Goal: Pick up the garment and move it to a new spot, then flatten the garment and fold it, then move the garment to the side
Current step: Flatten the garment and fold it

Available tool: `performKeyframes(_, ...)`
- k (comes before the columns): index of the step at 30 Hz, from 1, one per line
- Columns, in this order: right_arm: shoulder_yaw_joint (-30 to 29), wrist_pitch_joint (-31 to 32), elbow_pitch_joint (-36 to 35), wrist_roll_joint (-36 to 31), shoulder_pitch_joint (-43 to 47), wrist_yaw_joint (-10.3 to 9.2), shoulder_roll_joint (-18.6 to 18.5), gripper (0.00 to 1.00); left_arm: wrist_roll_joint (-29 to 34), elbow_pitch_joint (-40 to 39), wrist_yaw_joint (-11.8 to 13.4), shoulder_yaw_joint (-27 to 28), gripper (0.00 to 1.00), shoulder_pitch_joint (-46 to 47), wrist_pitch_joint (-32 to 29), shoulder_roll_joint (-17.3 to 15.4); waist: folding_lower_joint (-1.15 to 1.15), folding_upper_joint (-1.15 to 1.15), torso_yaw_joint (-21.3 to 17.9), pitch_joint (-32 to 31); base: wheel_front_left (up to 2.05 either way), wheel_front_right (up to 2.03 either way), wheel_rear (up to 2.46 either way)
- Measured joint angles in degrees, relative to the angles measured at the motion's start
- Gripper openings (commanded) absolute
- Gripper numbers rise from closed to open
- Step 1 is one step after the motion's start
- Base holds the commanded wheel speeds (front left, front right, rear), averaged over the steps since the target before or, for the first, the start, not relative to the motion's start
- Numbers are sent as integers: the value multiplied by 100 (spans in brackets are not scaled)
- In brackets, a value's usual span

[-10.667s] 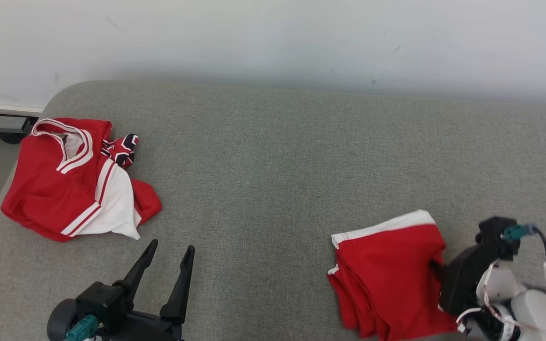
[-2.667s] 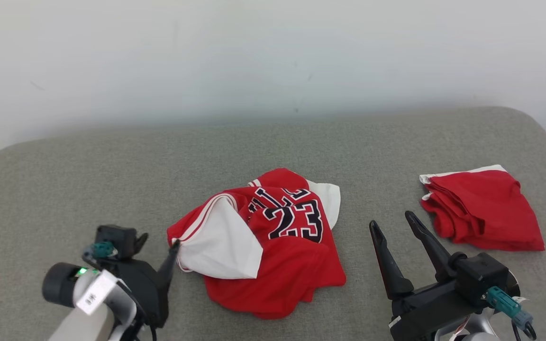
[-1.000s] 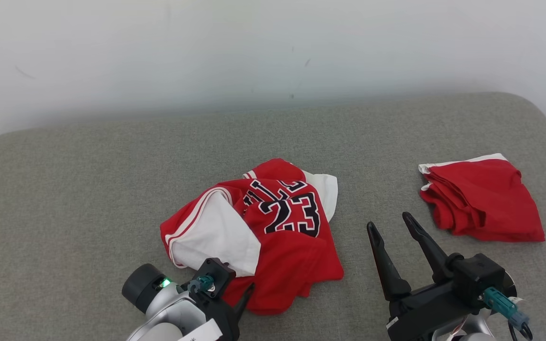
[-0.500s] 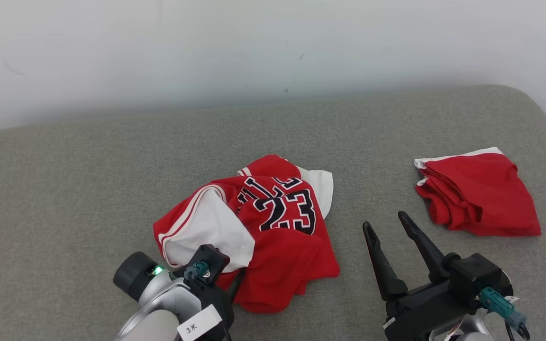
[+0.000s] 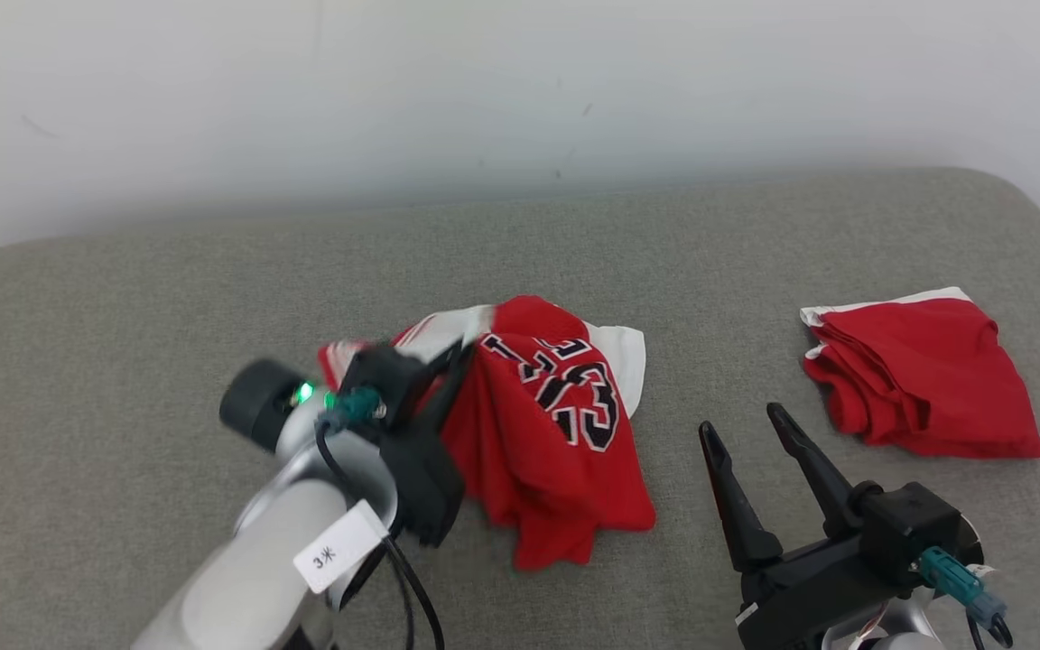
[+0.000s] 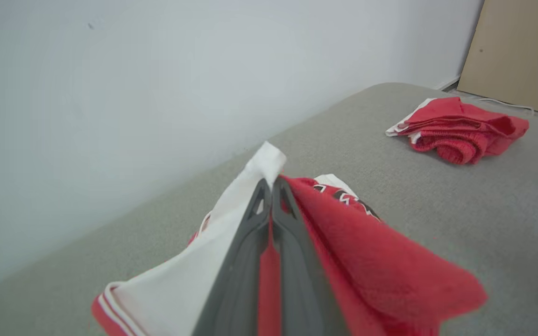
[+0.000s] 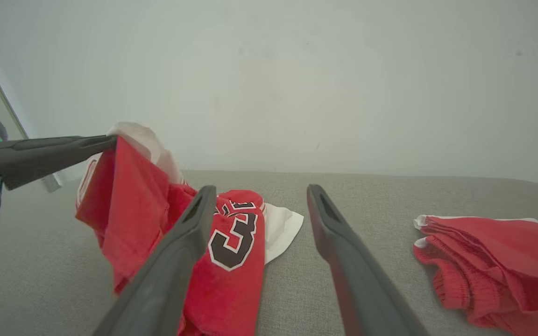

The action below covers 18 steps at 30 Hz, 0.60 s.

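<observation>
Now your left gripper (image 5: 459, 357) has its jaws pressed together on a fold of the red number 23 jersey (image 5: 565, 451), where the white lining meets the red cloth. In the left wrist view the two fingers (image 6: 250, 242) meet at the tips with fabric pinched between them. The gripped edge is raised above the grey cushion (image 5: 168, 298), and the rest of the jersey drapes down to the right and rests on the cushion near its middle. Your right gripper (image 5: 741, 420) sits near you, just right of the jersey, jaws wide apart and holding nothing. Well apart on the far right lie the folded red shorts (image 5: 926, 379) with a white waistband. Behind the cushion stands a white wall (image 5: 484, 90).
</observation>
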<state>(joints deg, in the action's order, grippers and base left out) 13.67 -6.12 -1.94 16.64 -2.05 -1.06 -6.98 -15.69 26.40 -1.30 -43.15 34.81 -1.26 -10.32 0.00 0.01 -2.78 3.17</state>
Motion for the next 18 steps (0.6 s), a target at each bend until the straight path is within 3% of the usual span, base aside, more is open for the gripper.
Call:
performKeyframes(10, 263, 4, 186, 10, -131, 53, 98, 100, -59, -831, -62, 259, 0, 1158, 281, 592, 0, 0, -63, -141, 0, 0, 0)
performKeyframes(18, 379, 4, 229, 47, -197, 81, 153, 100, -431, -1239, 255, 842, 0, 1717, 541, 781, 0, 0, -390, -190, 0, 0, 0)
